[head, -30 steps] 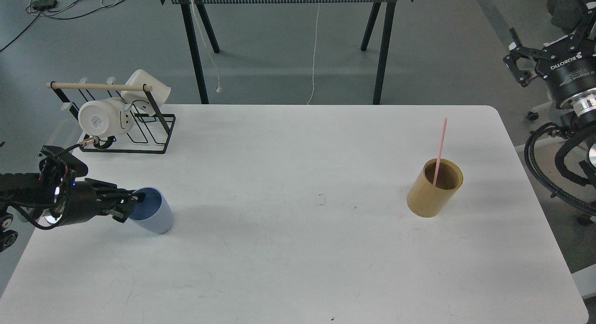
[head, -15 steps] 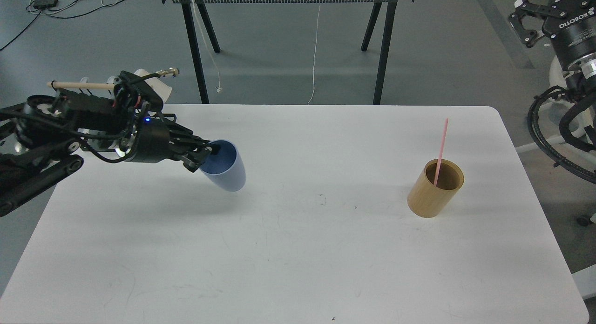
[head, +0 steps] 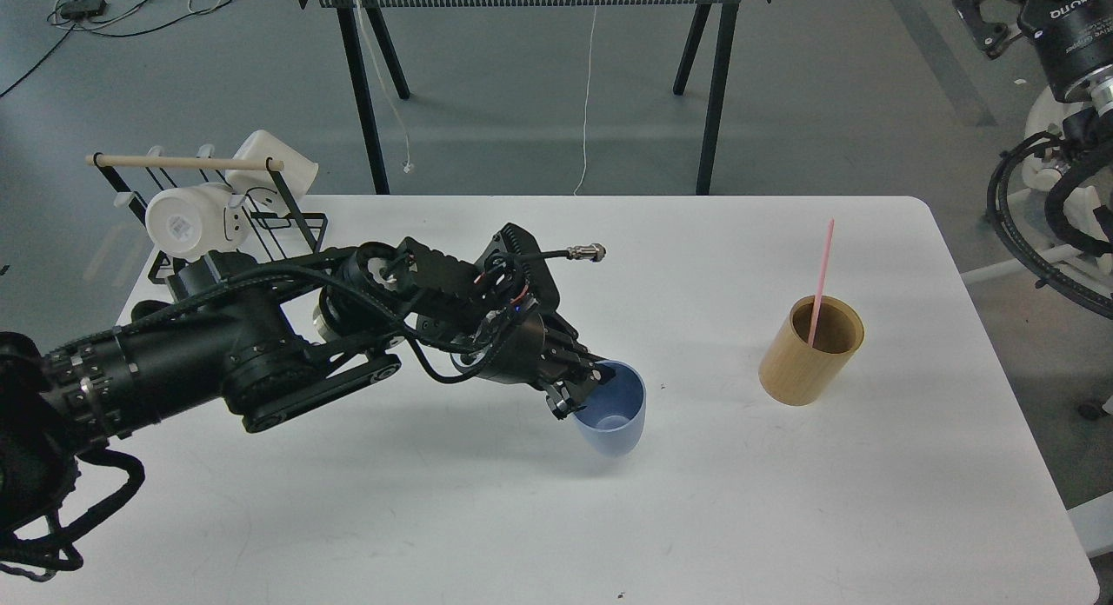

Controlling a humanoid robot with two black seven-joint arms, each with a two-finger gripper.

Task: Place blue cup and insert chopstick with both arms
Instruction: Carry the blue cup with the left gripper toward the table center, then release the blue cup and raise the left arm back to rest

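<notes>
The pale-blue cup (head: pixel 616 412) stands upright near the middle of the white table (head: pixel 556 518), its base on or just above the surface. My left gripper (head: pixel 587 390) is shut on the cup's left rim, one finger inside and one outside. The pink chopstick (head: pixel 820 281) leans inside a tan bamboo cylinder (head: pixel 810 351) at the right of the table. My right gripper (head: pixel 1000 9) is raised off the table at the top right corner; it is partly cut off by the frame, so its fingers cannot be read.
A black wire mug rack (head: pixel 261 231) with a wooden rod and white mugs (head: pixel 183 222) stands at the table's back left. A second table on black legs (head: pixel 713 83) stands behind, with cables on the floor.
My left arm has carried the blue cup from the table's left edge, up and rightward, then down near the centre, turning it upright. My right gripper has risen toward the top right corner.
</notes>
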